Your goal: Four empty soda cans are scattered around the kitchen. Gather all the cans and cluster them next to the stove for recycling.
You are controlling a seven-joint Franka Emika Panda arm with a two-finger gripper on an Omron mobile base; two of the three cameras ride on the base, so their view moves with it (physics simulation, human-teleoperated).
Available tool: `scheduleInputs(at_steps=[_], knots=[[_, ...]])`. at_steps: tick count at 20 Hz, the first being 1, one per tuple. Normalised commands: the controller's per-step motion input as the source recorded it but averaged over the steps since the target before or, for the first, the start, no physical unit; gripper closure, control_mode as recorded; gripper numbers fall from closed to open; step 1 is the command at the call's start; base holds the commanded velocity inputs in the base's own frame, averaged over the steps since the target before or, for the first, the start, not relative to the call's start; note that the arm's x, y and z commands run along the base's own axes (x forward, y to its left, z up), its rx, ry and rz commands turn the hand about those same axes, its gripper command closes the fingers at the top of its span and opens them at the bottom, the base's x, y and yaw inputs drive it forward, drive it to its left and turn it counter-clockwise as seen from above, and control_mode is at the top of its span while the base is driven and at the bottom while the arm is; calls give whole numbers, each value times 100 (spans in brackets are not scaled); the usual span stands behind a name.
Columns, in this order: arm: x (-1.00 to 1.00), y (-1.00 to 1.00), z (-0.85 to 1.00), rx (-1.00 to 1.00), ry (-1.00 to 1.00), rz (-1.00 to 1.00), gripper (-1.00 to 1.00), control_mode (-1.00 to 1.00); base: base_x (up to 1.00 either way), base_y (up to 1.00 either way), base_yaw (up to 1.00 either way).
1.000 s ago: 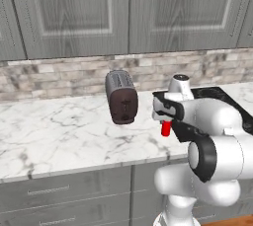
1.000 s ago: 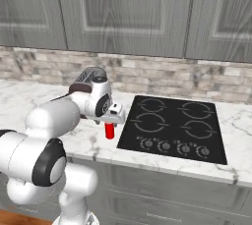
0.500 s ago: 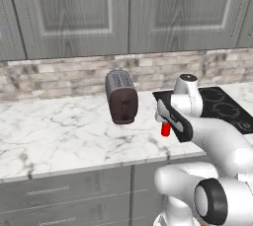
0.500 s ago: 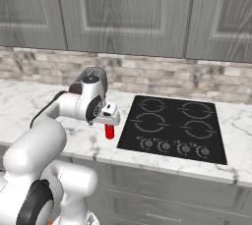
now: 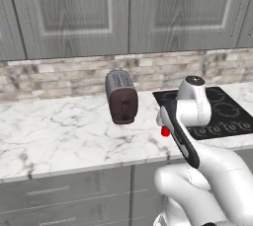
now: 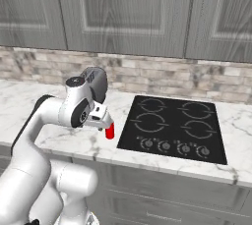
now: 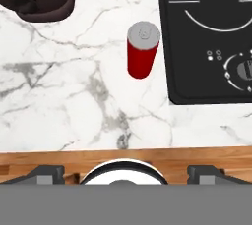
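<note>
1. Standing wide apart with nothing between them, the two dark fingertips [image 7: 48, 174] rise at the bottom of the hand view; the gripper [image 7: 125, 175] is released and holds no can.
2. One red soda can [image 7: 141, 49] stands upright on the marble counter [image 7: 74, 101] ahead of the fingers, clear of them, its silvery top showing. In the base views the same can [image 6: 110, 130] sits just below the gripper [image 6: 102, 117], partly hidden behind the arm in the left one [image 5: 165, 131].
3. One stove [image 7: 211, 37], a black glass cooktop, lies to the can's right in the hand view; the can is just beside its left edge, not on the glass. Four white ring burner marks and a row of small round control marks show on the stove [image 6: 172, 128] in the right base view.
4. One dark toaster [image 5: 121, 96] stands on the counter further out, beyond the can and away from the stove.
5. Grey cabinet doors [image 6: 123, 13] hang above a stone-tile backsplash [image 5: 59, 77].
</note>
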Motion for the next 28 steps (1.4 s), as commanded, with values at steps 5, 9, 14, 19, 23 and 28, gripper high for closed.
scheduleInputs(at_steps=[5, 9, 14, 19, 23, 28], knots=[[-36, 9, 37, 0, -4, 0, -100, -100, 0, 0, 0], [-32, 11, 38, 0, -3, 0, -100, -100, 0, 0, 0], [-26, 9, 41, 0, -2, 0, -100, -100, 0, 0, 0], [-25, 9, 38, 0, -3, 0, -100, -100, 0, 0, 0], [-19, 12, 32, -1, -1, 0, -100, -100, 0, 0, 0], [-24, 6, 29, -1, -2, 0, -100, -100, 0, 0, 0]])
